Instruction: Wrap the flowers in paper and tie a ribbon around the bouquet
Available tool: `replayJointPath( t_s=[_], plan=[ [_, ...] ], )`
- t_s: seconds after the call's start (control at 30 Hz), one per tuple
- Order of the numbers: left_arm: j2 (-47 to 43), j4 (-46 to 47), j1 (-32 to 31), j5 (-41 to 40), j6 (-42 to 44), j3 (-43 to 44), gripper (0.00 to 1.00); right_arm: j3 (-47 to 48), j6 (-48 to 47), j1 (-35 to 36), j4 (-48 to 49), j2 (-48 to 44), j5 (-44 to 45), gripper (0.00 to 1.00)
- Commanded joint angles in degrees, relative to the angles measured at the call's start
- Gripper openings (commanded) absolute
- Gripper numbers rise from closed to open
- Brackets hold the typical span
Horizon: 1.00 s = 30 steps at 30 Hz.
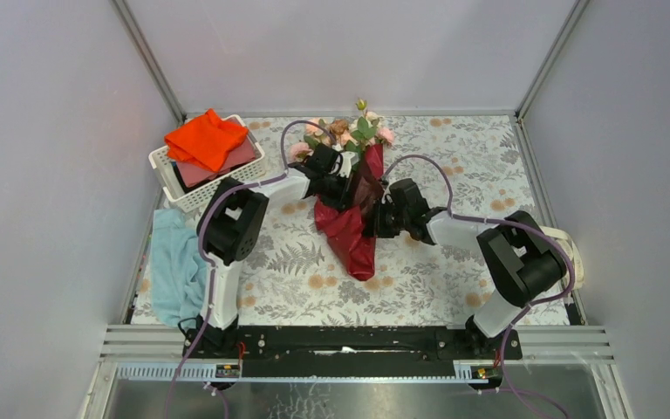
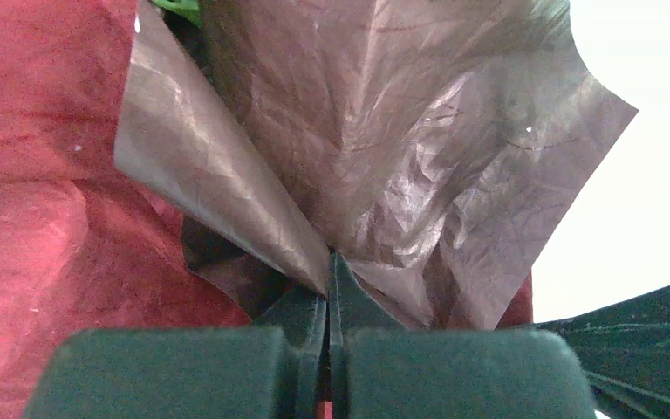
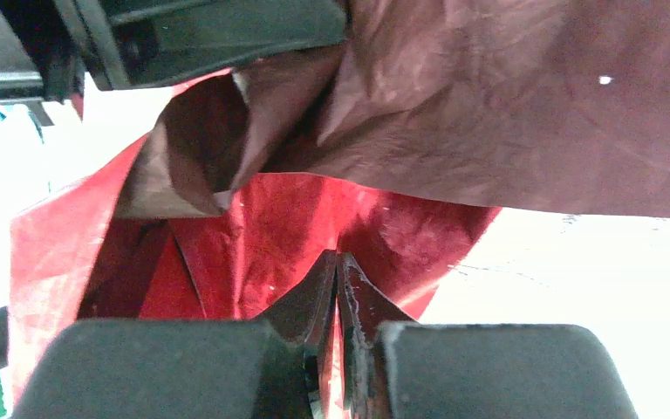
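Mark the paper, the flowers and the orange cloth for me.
paper (image 1: 349,237): top external view, lower red fold.
flowers (image 1: 364,129): top external view, leaves among the roses.
orange cloth (image 1: 205,138): top external view, its middle.

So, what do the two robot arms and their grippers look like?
Each arm has white links and bulky black joint housings: left arm, right arm. A purple cable loops along each. The left gripper and right gripper have dark blocky fingers tapering to thin tips.

The left gripper pinches a fold of crinkly dark red paper fanning above it.
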Motion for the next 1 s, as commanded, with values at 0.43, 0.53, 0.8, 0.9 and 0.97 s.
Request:
replayJointPath(
  t_s=[0.43,0.53,0.8,0.9,0.97],
  plan=[
    [-4.38,2.53,1.62,-1.08,0.79,-5.54,0.00,7.94,-7.60,-11.85,-15.14,0.36,13.87,0.00],
    [-4.80,2.70,1.62,-1.01,0.86,-5.80,0.00,10.84,-8.65,-12.06,-12.73,5.21,11.14,0.00],
    [-5.77,2.60,1.62,-1.21,1.52,-6.12,0.00,12.89,-5.31,-11.97,2.90,7.92,-11.51,0.00],
    [-6.65,2.90,1.62,-1.05,1.87,-6.67,0.00,10.99,-3.54,-11.82,6.93,5.96,-11.77,0.00],
    [-7.18,3.06,1.62,-0.72,2.15,-7.04,0.00,10.84,-2.97,-11.44,7.86,6.02,-11.73,0.00]
  ],
)
